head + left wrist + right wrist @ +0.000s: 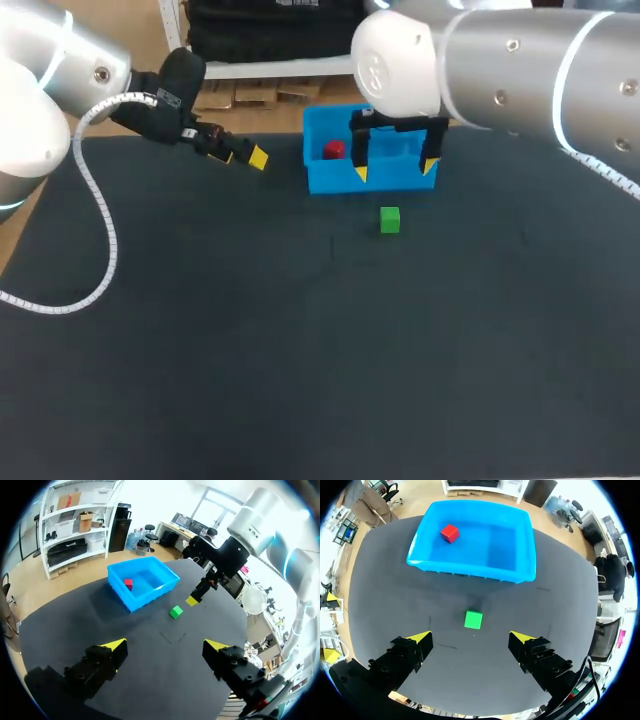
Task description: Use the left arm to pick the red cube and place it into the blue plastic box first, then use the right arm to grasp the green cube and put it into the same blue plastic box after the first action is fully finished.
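1. The red cube lies on the floor of the blue plastic box, near a far corner on the left arm's side. Nothing touches it.
2. The green cube sits flat on the dark tabletop, near the box's front wall but apart from it.
3. The right tool hangs over the green cube with its fingers spread wide and nothing in them. In the right wrist view the cube shows just ahead of the gap between the fingers and touches neither.
4. The left tool is well apart from the box, over the tabletop's left side. Its fingers are wide open too, and it holds nothing.
5. Progress, as we judge it: the first half looks done, with the red cube in the box and the left tool empty. The second half is not yet done, as the green cube is ungrasped. What is left is to lower the right tool around the cube, close on it, lift it over the front wall and release it inside.
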`<state>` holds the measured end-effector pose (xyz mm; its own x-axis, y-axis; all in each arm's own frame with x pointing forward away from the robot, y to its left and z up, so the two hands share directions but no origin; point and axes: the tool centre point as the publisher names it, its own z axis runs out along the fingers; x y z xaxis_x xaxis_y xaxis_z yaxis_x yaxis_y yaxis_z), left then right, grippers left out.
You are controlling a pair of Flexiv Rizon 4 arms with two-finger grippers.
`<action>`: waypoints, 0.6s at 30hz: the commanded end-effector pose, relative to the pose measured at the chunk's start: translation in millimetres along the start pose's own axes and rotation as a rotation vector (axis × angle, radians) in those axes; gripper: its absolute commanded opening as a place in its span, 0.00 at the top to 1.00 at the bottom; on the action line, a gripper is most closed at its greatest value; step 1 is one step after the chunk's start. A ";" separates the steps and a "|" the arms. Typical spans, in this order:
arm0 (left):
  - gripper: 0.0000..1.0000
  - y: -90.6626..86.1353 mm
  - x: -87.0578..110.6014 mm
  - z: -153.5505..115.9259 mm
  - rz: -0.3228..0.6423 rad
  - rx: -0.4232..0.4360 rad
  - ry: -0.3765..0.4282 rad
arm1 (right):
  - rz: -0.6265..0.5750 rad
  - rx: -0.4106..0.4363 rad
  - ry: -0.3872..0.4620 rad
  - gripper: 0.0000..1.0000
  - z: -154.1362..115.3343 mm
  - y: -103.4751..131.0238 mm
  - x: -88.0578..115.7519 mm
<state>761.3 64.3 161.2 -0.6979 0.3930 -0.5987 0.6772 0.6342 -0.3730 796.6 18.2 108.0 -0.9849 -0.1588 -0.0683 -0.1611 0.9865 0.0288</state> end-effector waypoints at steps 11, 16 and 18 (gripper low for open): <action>0.00 0.3 1.8 -0.2 0.003 0.002 -0.007 | 0.022 -0.005 0.010 0.00 16.0 2.8 -2.1; 0.00 0.3 1.8 -0.2 0.003 0.002 -0.007 | 0.023 -0.008 0.013 0.00 26.6 2.3 -1.7; 0.00 0.3 1.8 -0.2 0.003 0.002 -0.007 | 0.022 -0.009 0.017 0.00 31.3 2.1 -1.7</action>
<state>761.3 64.3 161.2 -0.6979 0.3930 -0.5987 0.6772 0.6342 -0.3731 797.7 20.9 82.7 -0.9891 -0.1380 -0.0509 -0.1400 0.9894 0.0384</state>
